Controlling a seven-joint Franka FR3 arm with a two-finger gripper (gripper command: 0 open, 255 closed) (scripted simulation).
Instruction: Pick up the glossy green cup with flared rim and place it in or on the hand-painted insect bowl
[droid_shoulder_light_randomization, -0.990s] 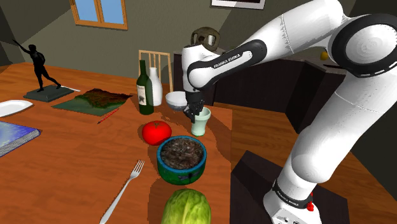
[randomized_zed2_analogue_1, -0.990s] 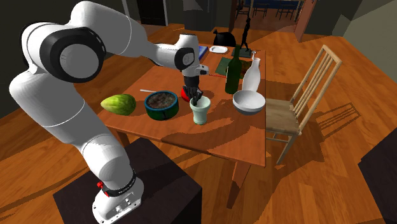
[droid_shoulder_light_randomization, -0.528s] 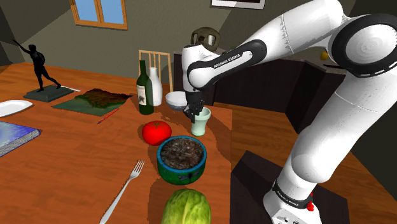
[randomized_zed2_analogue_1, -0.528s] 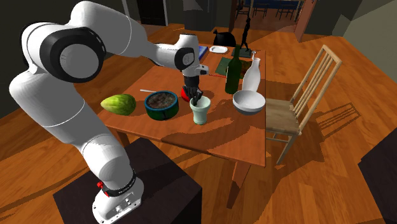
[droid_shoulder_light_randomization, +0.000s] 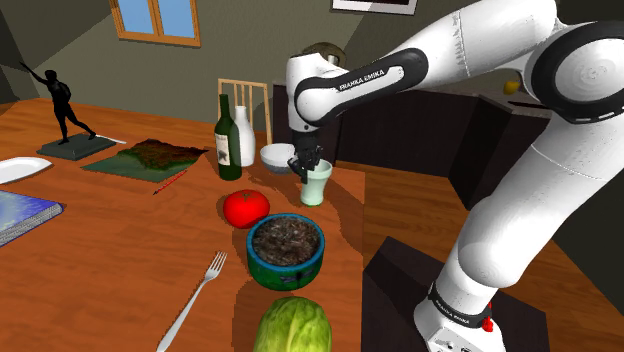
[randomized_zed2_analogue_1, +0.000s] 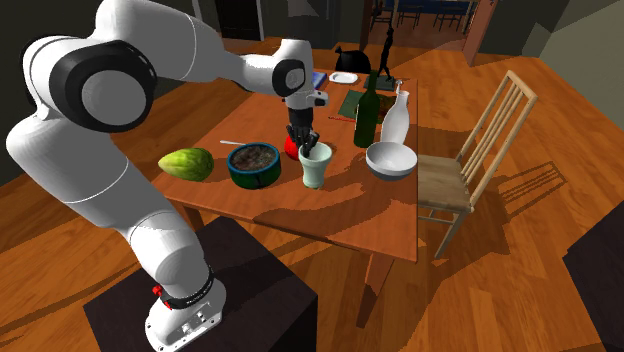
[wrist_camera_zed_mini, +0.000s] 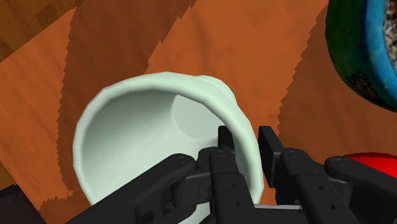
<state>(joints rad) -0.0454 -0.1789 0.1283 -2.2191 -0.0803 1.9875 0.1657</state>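
The pale green cup (randomized_zed2_analogue_1: 314, 166) is clasped upright by one wall between the closed fingers of the gripper (randomized_zed2_analogue_1: 308, 149), over the table (randomized_zed2_analogue_1: 370, 215), and the bowl (randomized_zed2_analogue_1: 253, 163) is seen close by toward the second exterior view's left.

Tomato (droid_shoulder_light_randomization: 245, 207), fork (droid_shoulder_light_randomization: 194, 298) and cabbage (droid_shoulder_light_randomization: 292, 326) lie on the table (droid_shoulder_light_randomization: 120, 240); a green bottle (droid_shoulder_light_randomization: 228, 142) and white bowl (droid_shoulder_light_randomization: 277, 156) stand behind

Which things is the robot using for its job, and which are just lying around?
For the job: pale green flared cup, pinched at its rim by the black jaws; blue-green round bowl with dark painted inside.
Lying about: round red tomato, green lettuce head, silver fork, dark green bottle, plain white bowl.
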